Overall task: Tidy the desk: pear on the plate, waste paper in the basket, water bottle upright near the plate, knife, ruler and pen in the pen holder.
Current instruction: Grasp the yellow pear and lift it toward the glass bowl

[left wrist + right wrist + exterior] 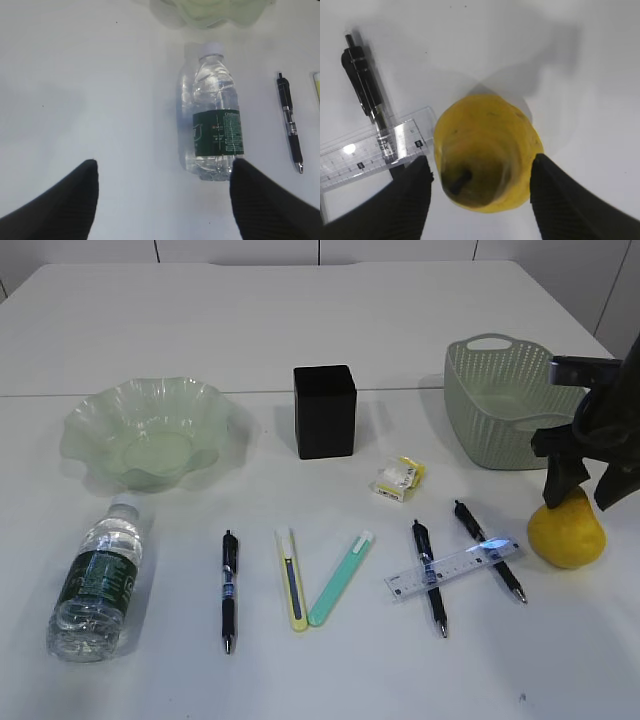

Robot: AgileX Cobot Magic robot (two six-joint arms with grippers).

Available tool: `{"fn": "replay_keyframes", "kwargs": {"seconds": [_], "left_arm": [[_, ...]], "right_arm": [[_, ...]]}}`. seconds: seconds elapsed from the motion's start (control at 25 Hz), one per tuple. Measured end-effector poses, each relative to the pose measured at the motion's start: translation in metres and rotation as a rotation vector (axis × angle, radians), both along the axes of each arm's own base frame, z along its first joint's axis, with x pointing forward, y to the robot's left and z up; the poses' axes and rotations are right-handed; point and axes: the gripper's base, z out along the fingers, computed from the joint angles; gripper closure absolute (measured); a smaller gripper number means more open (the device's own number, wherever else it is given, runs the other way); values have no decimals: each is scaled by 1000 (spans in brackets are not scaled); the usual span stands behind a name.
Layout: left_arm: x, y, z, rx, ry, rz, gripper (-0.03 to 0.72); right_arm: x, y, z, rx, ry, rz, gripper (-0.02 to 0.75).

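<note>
1. Transparent plastic ruler (370,152) with black markings, right wrist view: the digits "8" and "5" are read on small black squares along its scale; the finer graduations are not legible.
2. Small clear plastic water bottle (212,115) with a dark green label, left wrist view: pale print and a small logo are seen on the label, too small and blurred to be read.
3. Small white and yellow paper wad (400,478), exterior view: dark print is noted on it; it cannot be read.
</note>
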Motion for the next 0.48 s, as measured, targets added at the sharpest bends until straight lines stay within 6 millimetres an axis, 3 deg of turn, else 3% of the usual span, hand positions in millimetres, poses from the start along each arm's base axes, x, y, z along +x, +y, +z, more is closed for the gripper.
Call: {"fn": "replay_keyframes", "kwargs": {"seconds": [0.16,0.48], "left_arm": [[0,0,0,1,0,-1,104],[0,0,0,1,0,-1,104]], "right_arm": [[0,0,0,0,2,-2,295],[0,0,0,1,4,-3,426]]}}
